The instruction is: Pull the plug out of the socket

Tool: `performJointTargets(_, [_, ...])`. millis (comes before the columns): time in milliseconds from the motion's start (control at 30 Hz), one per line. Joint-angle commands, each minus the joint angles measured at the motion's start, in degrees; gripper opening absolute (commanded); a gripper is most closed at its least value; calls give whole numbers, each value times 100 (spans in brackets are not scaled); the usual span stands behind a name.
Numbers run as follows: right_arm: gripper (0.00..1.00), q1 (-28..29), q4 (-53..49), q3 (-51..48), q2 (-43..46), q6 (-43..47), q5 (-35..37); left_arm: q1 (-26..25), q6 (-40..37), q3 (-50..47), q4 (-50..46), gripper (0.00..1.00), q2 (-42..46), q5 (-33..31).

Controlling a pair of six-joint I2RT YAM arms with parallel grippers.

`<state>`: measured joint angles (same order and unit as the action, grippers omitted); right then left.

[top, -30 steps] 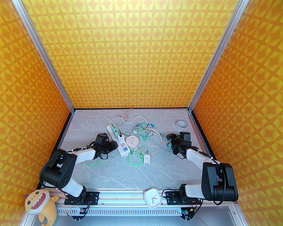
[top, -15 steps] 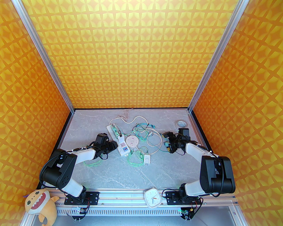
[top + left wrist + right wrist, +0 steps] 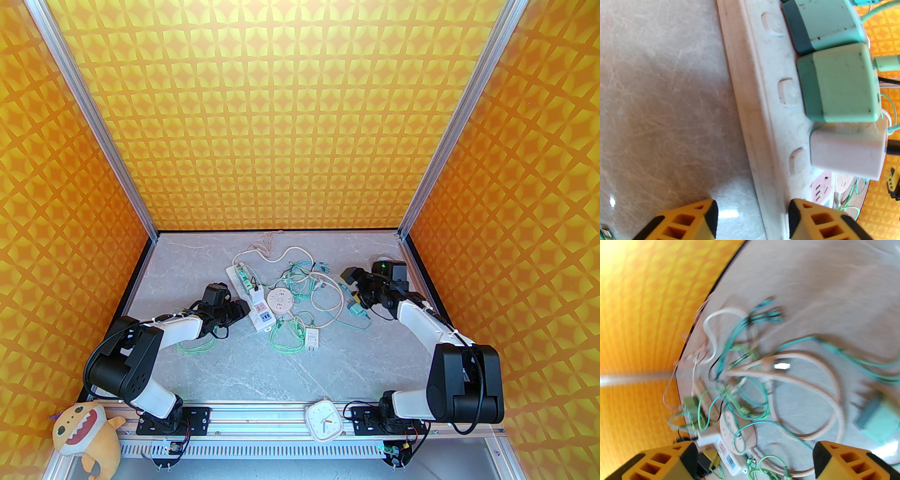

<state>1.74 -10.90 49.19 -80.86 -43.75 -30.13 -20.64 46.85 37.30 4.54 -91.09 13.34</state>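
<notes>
**Worktop** [image 3: 262, 370]: a pale grey slab, marble-veined and glossy enough to throw back highlights.

**Right arm** [image 3: 422, 323]: a second ago its jaws sat low over a green plug at the right of the cable tangle. They have since lifted away towards the back corner. They now stand released, spread wide with nothing between them in the wrist view.

**Left arm** [image 3: 183, 328]: unmoved over the same second. Its jaws stand part-open at the near end of the power strip [image 3: 261, 315]. Of the yellow fingertips [image 3: 811, 222], one lies over the strip and the other over bare worktop, with the strip's edge in the gap. Whether it presses the strip down cannot be told.

**Power strip**: a long white plastic bar with a raised rim and rounded rectangular buttons, scuffed and dusty.

**Cables**: a thick cream cord [image 3: 806, 356] lies in broad loops. Thin green leads [image 3: 857, 360] are tangled through it.

**Freed plug** [image 3: 358, 311]: it lies alone on the worktop, nearer the robot than the right jaws and well apart from the strip. By this reading, one plug is out of its socket and set down, and the arm is free for another.

**Seated plugs**: a first green plug [image 3: 825, 21], a second green plug [image 3: 843, 82] and a white plug [image 3: 848, 152] stand in a row in the strip. The green ones are round-cornered mint cubes, each with a darker teal band at the socket end, and are speckled with dirt. The white one is a matte block.
</notes>
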Motion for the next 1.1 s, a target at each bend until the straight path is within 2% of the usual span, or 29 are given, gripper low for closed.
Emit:
performJointTargets(0, [81,653,-83,248,237,936,393,-25,-215,-118,-606,54,75,-249])
performJointTargets(267, [76,2474,-276,600,59,1857,2018,84,-308,-109,-435,56,338,-53])
performJointTargets(400, [71,3299,-279,971,-427,2233,2666,340,-360,-27,-227,57,475,290])
performJointTargets(500, [72,3742,-429,1375,-938,2394,3007,558,-452,122,-204,57,489,416])
performJointTargets(733, [74,4175,-490,2095,-1907,2450,3214,1087,-520,386,285,57,94,948])
performJointTargets(1000, [75,4278,-551,2656,-2592,2415,3225,1251,-514,753,648,56,-608,1126])
performJointTargets(1067, [75,4282,-537,2738,-2703,2406,3238,1290,-392,671,1004,56,-755,1175])
